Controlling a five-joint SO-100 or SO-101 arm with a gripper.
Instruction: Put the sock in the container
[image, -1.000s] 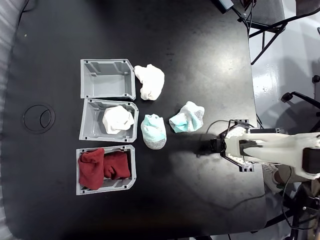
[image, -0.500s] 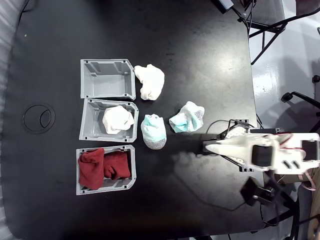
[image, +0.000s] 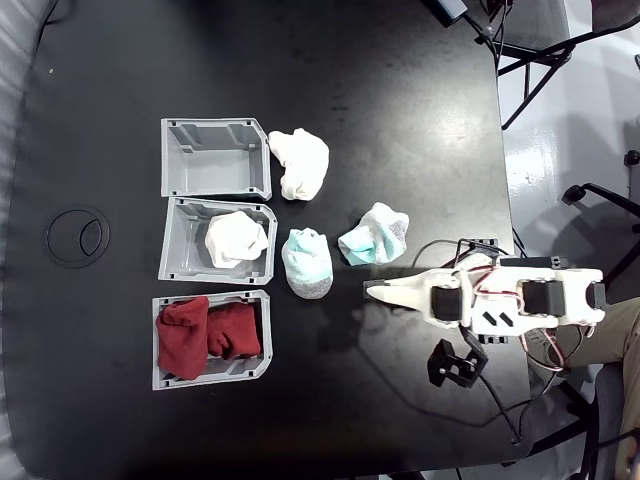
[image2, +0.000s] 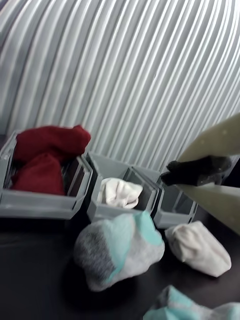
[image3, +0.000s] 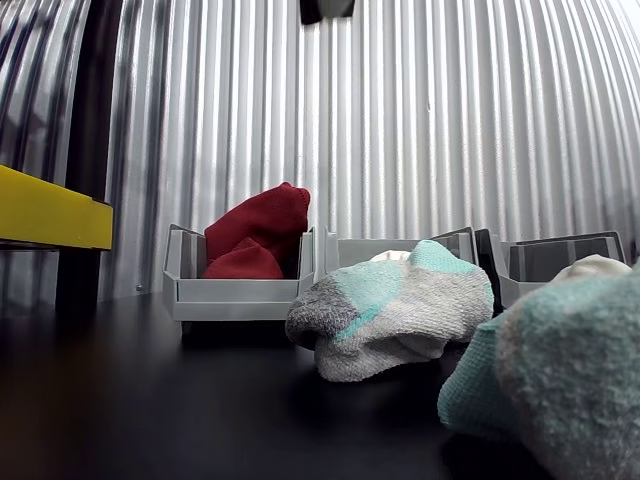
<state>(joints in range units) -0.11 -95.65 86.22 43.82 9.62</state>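
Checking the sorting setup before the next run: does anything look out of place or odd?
Little stands out. The three grey bins sit in a neat column. One red sock sticks up above its bin's rim rather than lying flat inside. A white sock and two mint-green socks lie loose on the table.

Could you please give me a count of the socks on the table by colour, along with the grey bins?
Dark red socks, bunched in the nearest-to-bottom bin in the fixed view: 2
White socks: 2, one rounded lump in the middle grey ribbed plastic bin, one longer folded one on the black table
Mint-green and grey socks: 2
Grey plastic bins: 3
Total: 9
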